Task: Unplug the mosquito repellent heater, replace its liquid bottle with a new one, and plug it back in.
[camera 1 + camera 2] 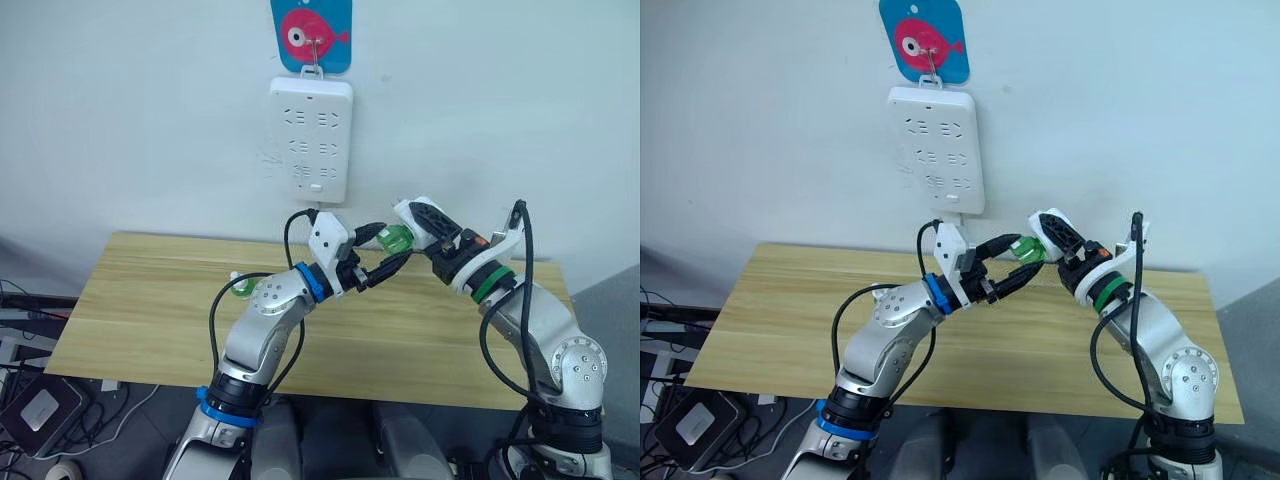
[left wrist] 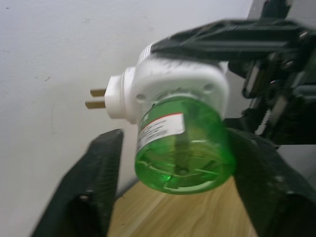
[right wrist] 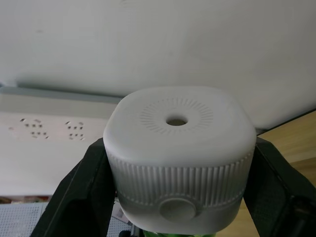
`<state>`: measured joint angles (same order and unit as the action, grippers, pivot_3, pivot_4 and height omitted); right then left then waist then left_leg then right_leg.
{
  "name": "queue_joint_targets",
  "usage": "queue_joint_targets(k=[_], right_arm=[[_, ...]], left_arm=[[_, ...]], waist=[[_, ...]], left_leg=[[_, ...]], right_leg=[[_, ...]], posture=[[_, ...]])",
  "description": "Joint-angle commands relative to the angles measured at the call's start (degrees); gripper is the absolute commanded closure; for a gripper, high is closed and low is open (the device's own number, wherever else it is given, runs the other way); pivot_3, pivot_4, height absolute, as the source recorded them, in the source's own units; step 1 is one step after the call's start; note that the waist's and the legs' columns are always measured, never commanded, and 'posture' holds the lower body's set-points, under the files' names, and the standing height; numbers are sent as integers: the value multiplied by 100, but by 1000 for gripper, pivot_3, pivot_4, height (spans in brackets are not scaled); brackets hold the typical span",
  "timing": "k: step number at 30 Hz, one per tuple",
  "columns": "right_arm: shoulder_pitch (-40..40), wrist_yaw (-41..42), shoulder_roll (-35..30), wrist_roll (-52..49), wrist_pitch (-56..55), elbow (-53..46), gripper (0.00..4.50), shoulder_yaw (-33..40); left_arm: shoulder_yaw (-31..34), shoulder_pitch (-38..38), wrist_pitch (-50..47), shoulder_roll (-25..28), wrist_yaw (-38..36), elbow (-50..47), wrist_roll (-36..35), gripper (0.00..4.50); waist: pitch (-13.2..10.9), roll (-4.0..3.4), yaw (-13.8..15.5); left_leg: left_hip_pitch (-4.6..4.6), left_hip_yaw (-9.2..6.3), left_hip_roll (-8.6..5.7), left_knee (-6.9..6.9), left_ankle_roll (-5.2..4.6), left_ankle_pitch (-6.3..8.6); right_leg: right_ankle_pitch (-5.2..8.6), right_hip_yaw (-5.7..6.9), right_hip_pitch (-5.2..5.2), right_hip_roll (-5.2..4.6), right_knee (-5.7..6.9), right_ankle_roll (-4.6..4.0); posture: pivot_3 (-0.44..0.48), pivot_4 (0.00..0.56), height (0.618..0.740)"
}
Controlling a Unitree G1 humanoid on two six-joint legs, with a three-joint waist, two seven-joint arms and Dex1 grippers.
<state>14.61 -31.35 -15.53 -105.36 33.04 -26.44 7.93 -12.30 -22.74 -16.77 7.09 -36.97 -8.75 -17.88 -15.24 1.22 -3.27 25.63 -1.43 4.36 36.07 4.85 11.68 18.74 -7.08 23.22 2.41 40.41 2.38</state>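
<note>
Small white rounded plastic mosquito repellent heater (image 3: pixel 176 153) is off the wall and held in the air at centre frame of the head views, below the long white power strip (image 1: pixel 311 137) that hangs on the pale wall in the upper middle. So the unplugging step reads as done. Right claw (image 3: pixel 176 197) is closed on the heater's ribbed sides, one black finger on each flank; the face with its round hole points toward that wrist camera. Two metal prongs (image 2: pixel 97 98) stick out free, touching nothing. A translucent green liquid bottle (image 2: pixel 183 148) with a white label is seated in the heater's underside. Left claw (image 2: pixel 175 192) sits around this bottle with a finger on either side; the fingers look close to the green wall but I cannot tell whether they press it, so grip unconfirmed. Judgement: the work stands at bottle removal, not yet done. A small green-and-white object (image 1: pixel 240 288) lies on the light wooden counter (image 1: pixel 140 300) at left-centre, partly hidden behind the left arm; possibly the second bottle, cannot say. Left to do: free the bottle, fit the other, return the heater to the strip.
</note>
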Motion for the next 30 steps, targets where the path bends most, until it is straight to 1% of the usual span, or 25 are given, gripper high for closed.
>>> queue_joint_targets(k=[1, 7, 10, 14, 15, 20, 22, 24, 25, 26, 28, 30], right_arm=[[-12, 95, -80, -168, -68, -298, 1410, 36], [-30, 126, -146, -171, -79, -265, 1410, 40], [-25, 137, -162, -160, -89, -242, 1410, 38], [-17, 129, -161, -157, -119, -242, 1410, 27], [-15, 120, -157, -160, -131, -251, 1410, 22], [-22, 68, -156, -189, -125, -356, 1410, -52], [-25, 134, -308, -131, 26, -372, 1410, -102], [9, 355, -574, -274, 279, -277, 699, -110], [56, 519, -773, -430, 456, -154, 446, -84], [131, 748, -1042, -596, 714, 36, 51, -53], [284, 1240, -1546, -749, 1240, 425, 16, -17], [541, 1864, -2202, -764, 1962, 937, 16, -125]], left_arm=[[-35, -21, 146, -64, 48, -140, 21, 398], [-9, -35, 147, -99, 31, -194, -37, 398], [16, -18, 183, -109, 10, -228, -61, 982], [5, 25, 188, -96, -14, -242, -78, 2180], [-2, 39, 186, -96, -18, -246, -87, 2247], [-33, 42, 237, -77, -41, -225, -53, 2247], [-23, -31, 326, -8, -93, -142, 18, 2247], [-8, -186, 505, 178, -334, 26, 88, 2247], [2, -275, 627, 324, -554, 141, 95, 2247], [22, -371, 759, 489, -812, 274, 81, 2247], [13, -535, 1037, 756, -1266, 536, 66, 2247], [-40, -670, 1454, 1073, -1859, 846, 86, 2247]], waist=[[0, 0, 1], [0, 0, 2], [0, 0, 2], [0, 0, 1], [0, 0, 1], [0, 0, 1], [0, 0, 1], [0, 0, 1], [0, 0, 0], [0, 0, 0], [0, 0, -2], [0, 0, -3]], left_leg=[[0, 0, 0, 0, 0, 0], [0, 0, 0, 3, 0, 0], [0, 0, 0, 3, 0, -1], [0, 0, 0, 4, 0, -1], [0, 0, 0, 4, 0, -1], [-2, 0, 0, 5, 0, -1], [-2, 0, 0, 7, 0, -1], [-2, 0, 0, 7, 0, -1], [-2, 0, -1, 9, 0, -1], [-3, 0, -1, 10, -1, -2], [-6, 3, -2, 14, -3, -3], [-8, 5, -3, 22, -4, -3]], right_leg=[[0, 0, 0, 0, 0, 0], [0, 0, -1, 0, 4, 0], [0, 0, -1, 0, 5, 0], [0, 0, -1, 0, 7, 0], [0, 0, -1, 0, 7, 0], [0, 0, -1, 0, 11, 0], [0, 0, -1, 0, 13, 0], [0, 0, -1, 0, 13, 0], [0, 0, -1, 0, 16, 0], [0, 0, -1, 0, 17, 0], [0, -2, -1, 1, 27, 0], [0, -4, -1, 1, 34, 0]], posture=[[-61, 269, 740], [-59, 265, 740], [-59, 262, 740], [-58, 261, 740], [-58, 261, 740], [-58, 261, 740], [-58, 261, 740], [-67, 257, 740], [-70, 256, 740], [-70, 256, 740], [-77, 258, 740], [-77, 258, 740]])
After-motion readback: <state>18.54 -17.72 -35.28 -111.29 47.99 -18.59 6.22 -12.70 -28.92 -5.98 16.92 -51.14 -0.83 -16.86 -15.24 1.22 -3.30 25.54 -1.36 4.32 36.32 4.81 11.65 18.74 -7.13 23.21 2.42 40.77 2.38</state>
